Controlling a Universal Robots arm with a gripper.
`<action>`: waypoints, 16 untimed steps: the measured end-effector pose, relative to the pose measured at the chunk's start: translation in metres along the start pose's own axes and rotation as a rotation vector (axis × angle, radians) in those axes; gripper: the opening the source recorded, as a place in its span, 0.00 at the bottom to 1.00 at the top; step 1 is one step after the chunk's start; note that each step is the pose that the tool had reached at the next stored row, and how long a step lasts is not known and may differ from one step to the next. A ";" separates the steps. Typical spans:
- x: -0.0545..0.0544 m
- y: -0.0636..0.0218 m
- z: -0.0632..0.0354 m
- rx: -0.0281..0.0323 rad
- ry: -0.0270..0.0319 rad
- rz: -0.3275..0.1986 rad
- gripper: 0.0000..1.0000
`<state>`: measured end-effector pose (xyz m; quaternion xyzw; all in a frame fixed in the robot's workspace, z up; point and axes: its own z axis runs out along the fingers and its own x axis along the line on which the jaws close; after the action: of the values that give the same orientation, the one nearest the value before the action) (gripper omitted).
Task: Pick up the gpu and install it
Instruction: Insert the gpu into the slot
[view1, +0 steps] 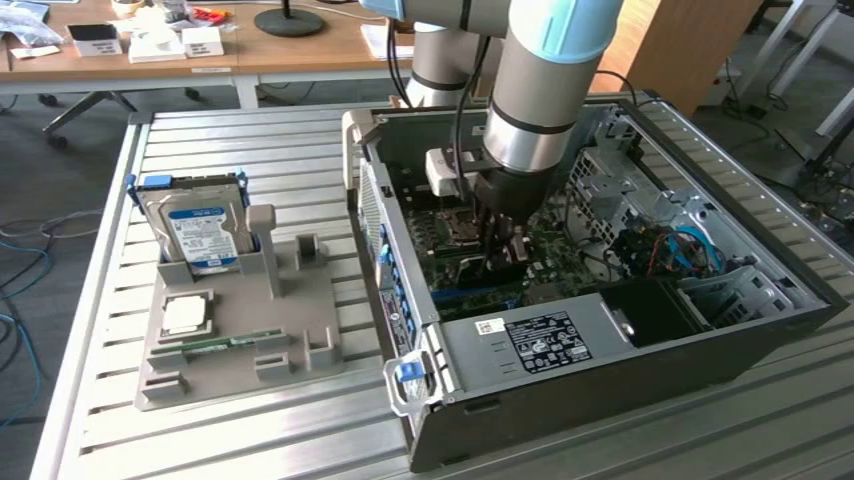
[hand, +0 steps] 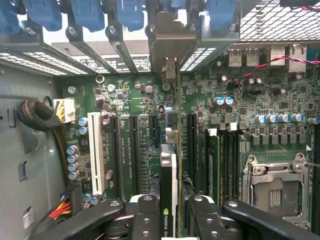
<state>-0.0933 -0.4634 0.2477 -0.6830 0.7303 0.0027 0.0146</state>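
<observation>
gpu (hand: 169, 192) edge-on over the motherboard (hand: 140, 100) slots inside the case (view1: 747, 345), its bracket toward the rear openings. Gripper (hand: 172, 215) jaws narrowed, clamped on it. Install step. Seating likely needs exact slot alignment and a straight press.

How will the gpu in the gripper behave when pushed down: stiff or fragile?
Probably stiff: the gpu stands straight on edge in the gripper, without sag. Likely fragile: its board looks thin above the crowded motherboard. The metal bracket may make that end heavier.
</observation>
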 end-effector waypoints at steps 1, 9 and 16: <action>0.000 0.0001 0.0001 0.0001 0.0001 0.000 0.27; 0.000 0.0001 0.0019 0.0003 -0.0006 0.000 0.27; 0.000 0.0001 0.0026 0.0003 -0.0007 0.000 0.27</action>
<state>-0.0933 -0.4633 0.2451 -0.6830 0.7303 0.0028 0.0150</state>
